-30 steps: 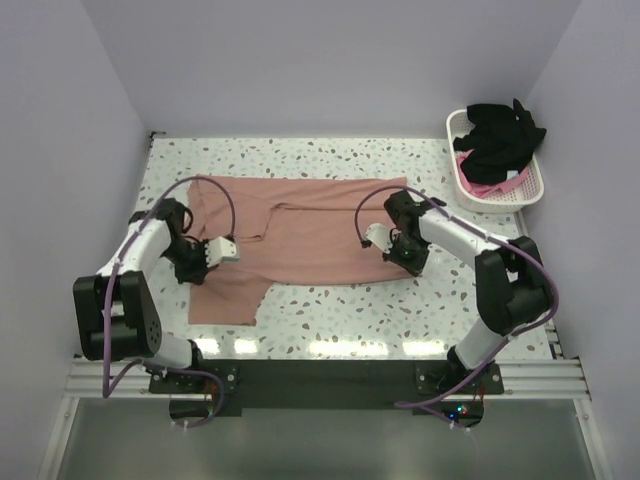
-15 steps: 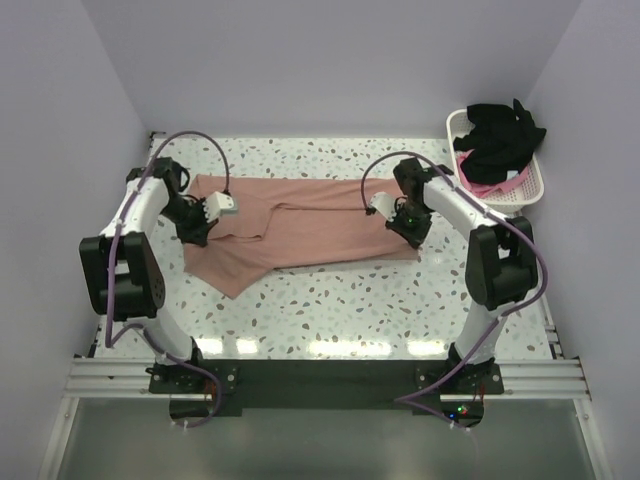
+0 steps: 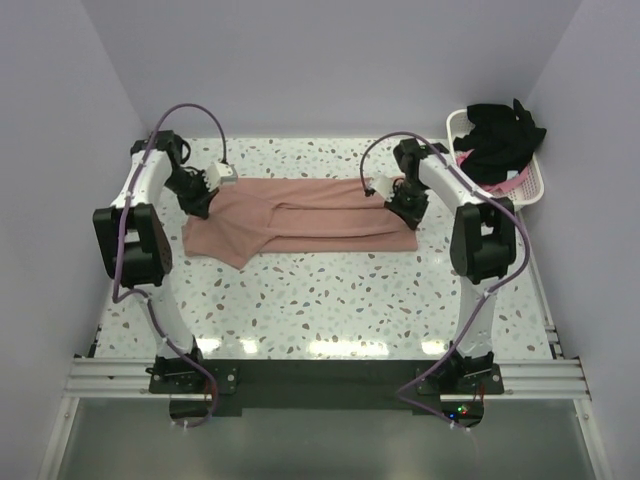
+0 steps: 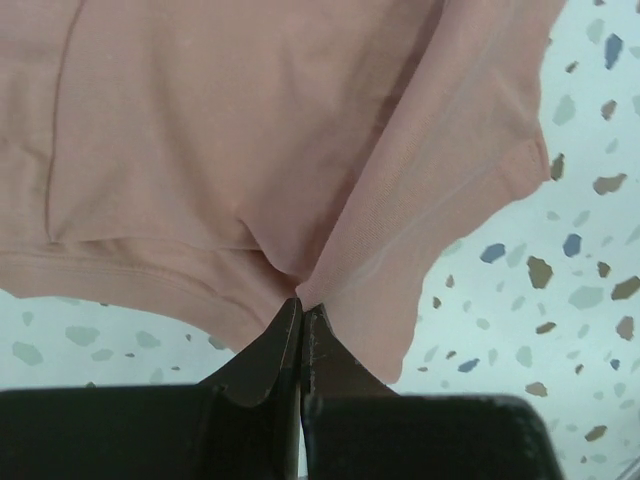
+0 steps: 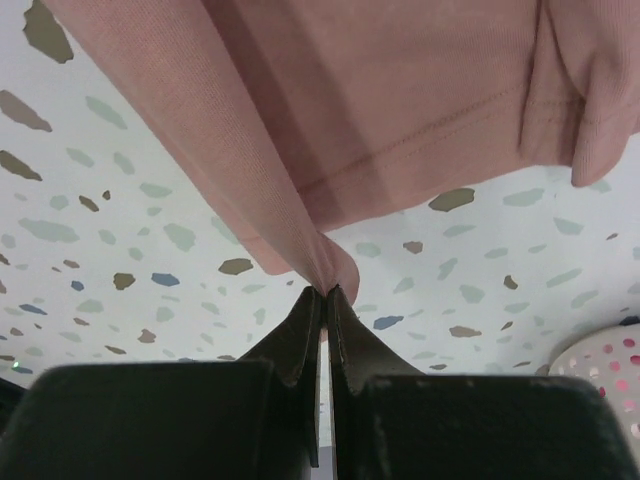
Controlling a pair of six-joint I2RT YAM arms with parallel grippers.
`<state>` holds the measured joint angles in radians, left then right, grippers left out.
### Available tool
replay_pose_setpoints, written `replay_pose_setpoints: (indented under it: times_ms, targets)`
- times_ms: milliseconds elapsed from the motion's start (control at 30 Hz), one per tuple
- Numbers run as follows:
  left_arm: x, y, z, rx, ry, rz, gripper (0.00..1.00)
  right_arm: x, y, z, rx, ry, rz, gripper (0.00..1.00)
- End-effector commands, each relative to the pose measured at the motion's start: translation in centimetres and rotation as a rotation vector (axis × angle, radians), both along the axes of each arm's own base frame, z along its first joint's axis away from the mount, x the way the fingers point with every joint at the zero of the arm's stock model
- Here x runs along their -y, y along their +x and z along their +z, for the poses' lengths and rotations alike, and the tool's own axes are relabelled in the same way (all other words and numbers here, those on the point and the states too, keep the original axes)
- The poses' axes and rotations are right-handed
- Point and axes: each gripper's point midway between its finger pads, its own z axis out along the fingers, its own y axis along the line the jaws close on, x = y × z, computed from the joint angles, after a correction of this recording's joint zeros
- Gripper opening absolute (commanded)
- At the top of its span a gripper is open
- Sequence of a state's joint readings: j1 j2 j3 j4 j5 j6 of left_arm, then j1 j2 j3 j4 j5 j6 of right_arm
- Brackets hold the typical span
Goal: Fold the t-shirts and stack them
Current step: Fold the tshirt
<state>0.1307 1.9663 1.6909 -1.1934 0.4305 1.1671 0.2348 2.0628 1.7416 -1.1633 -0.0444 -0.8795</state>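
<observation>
Both arms have swung away from us toward the far edge of the table [image 3: 350,300], carrying the near edge of the salmon shirt [image 3: 300,215] with them, so the cloth has shrunk from a broad sheet to a narrow band along that edge.

At the far left corner, the left gripper [image 4: 300,305] is closed tight, with a fold of salmon cloth pinched between its tips. One flap of the shirt juts toward the near edge on the left. Toward the right edge, the right gripper [image 5: 325,292] is likewise clamped on a hem fold. In the far right corner the basket [image 3: 530,185] holds the black shirt [image 3: 500,135] and the pink shirt [image 3: 480,185], both unfolded.

We judge this the first lengthwise fold. Next, both pinched edges should be laid level on the far half, then released.
</observation>
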Motion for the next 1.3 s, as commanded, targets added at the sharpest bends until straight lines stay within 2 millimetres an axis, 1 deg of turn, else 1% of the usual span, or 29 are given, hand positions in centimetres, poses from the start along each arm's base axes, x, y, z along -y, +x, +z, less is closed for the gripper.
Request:
replay_pose_setpoints:
  times_ms: [0, 33, 67, 100, 133, 233, 300, 433, 533, 667, 867, 900, 1033, 1200, 1233, 1267]
  targets:
    - [-0.5, 2.5, 0.7, 0.026, -0.006, 0.051, 0.0, 0.6, 0.5, 0.3, -0.016, -0.028, 0.032, 0.0]
    - [-0.5, 2.9, 0.7, 0.029, -0.007, 0.053, 0.0, 0.7, 0.7, 0.3, -0.012, -0.03, 0.033, 0.0]
    - [-0.4, 3.2, 0.1, 0.013, -0.01, 0.054, 0.0, 0.8, 0.9, 0.2, -0.011, -0.034, 0.038, 0.0]
    - [-0.3, 3.7, 0.5, 0.022, -0.009, 0.056, 0.0, 1.1, 1.0, 0.1, -0.012, -0.039, 0.033, 0.0]
    - [-0.2, 4.0, 0.3, 0.021, -0.01, 0.054, 0.0, 1.2, 1.1, -0.1, -0.016, -0.041, 0.03, 0.0]
    - [-0.3, 4.5, -0.6, 0.011, -0.003, 0.053, 0.0, 1.6, 1.5, -0.1, -0.012, -0.042, 0.02, 0.0]
    - [-0.5, 4.9, -0.8, 0.018, 0.003, 0.058, 0.0, 1.6, 1.9, 0.2, 0.003, -0.037, 0.016, 0.0]
    - [-0.9, 5.5, -1.6, 0.023, 0.021, 0.059, 0.0, 1.6, 2.3, 0.0, 0.002, -0.04, 0.015, 0.0]
    - [-0.9, 6.0, -1.5, 0.039, 0.021, 0.058, 0.0, 1.4, 2.6, 0.0, 0.0, -0.031, 0.011, 0.0]
    - [-1.0, 7.0, -1.2, 0.074, 0.021, 0.059, 0.0, 1.6, 2.9, -0.6, -0.003, -0.047, 0.012, 0.0]
    - [-0.9, 7.4, -2.1, 0.056, 0.022, 0.059, 0.0, 1.4, 3.5, -1.2, 0.003, -0.046, 0.004, 0.0]
    - [-0.9, 7.3, -2.4, 0.048, 0.021, 0.059, 0.0, 1.7, 3.6, -1.5, 0.0, -0.062, 0.001, 0.0]
    - [-1.0, 7.5, -2.9, 0.046, 0.025, 0.072, 0.0, 1.7, 4.2, -1.8, 0.009, -0.067, -0.011, 0.0]
    - [-1.1, 8.3, -3.4, 0.06, 0.033, 0.1, 0.0, 1.7, 5.1, -1.9, 0.027, -0.076, -0.035, 0.0]
    - [-1.1, 8.6, -3.6, 0.066, 0.035, 0.116, 0.03, 1.9, 5.1, -2.1, 0.027, -0.089, -0.045, 0.0]
    - [-1.1, 8.9, -3.6, 0.07, 0.034, 0.128, 0.12, 2.0, 5.2, -2.1, 0.03, -0.093, -0.052, 0.05]
